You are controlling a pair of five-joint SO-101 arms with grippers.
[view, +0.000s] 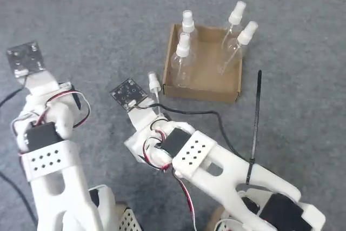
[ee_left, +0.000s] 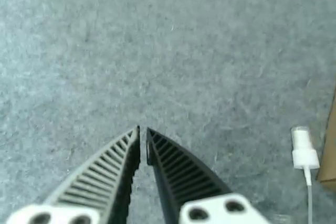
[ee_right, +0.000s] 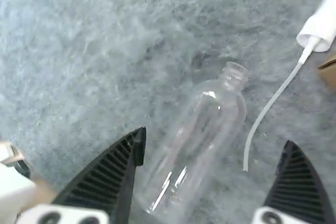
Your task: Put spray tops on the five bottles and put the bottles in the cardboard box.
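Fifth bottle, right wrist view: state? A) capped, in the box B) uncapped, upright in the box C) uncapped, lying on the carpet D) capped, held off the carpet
C: the bottle lies on its side on the carpet, neck bare, between the open fingers of the right gripper, spray top loose beside it.

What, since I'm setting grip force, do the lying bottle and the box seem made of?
Bottle: likely clear glossy plastic; the grey surface shows through it, with bright glints. Box: brown matte cardboard, by its dull flat walls.

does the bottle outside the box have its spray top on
Off. The bottle lies with a bare, open neck, and the spray top lies loose beside it.
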